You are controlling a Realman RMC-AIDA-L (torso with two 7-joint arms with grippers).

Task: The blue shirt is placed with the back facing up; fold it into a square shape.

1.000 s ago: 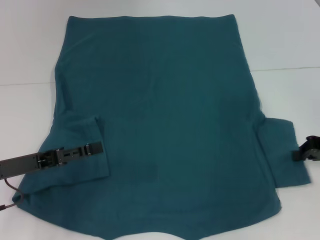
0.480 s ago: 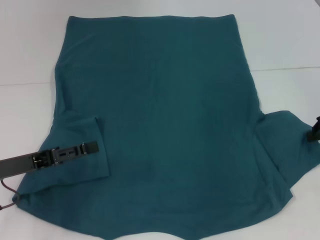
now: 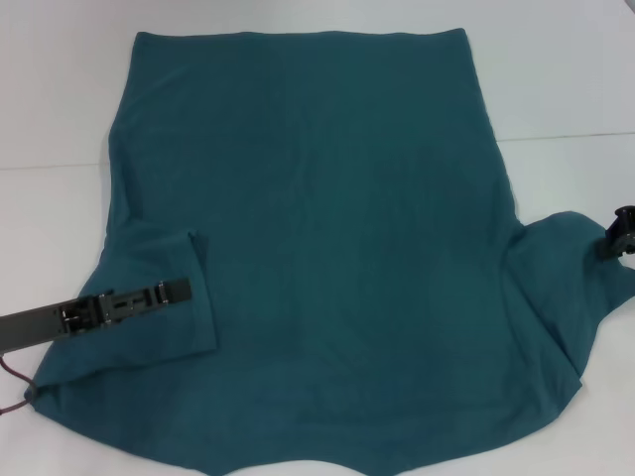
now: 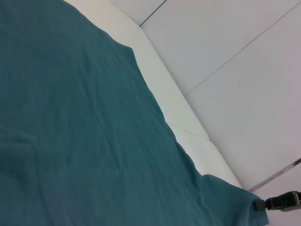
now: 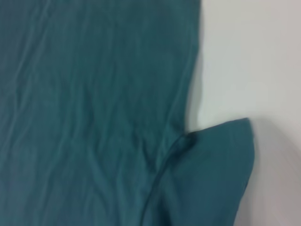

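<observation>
Even, bright overhead light washes the white worktop (image 3: 60,89) almost shadowless; the blue shirt (image 3: 317,248) throws only faint edge shadows, and the right wrist view looks soft, slightly blurred

white tabletop (image 3: 60,99) carrying one garment

the blue shirt (image 3: 317,248) lies spread flat over most of the tabletop, its straight hem toward the far edge, one sleeve folded inward at the left, bare white surface on both sides.

Overhead head view; both wrists close over blue shirt (image 3: 317,248)

White table (image 3: 60,218), pale paneled wall (image 4: 244,70)
</observation>
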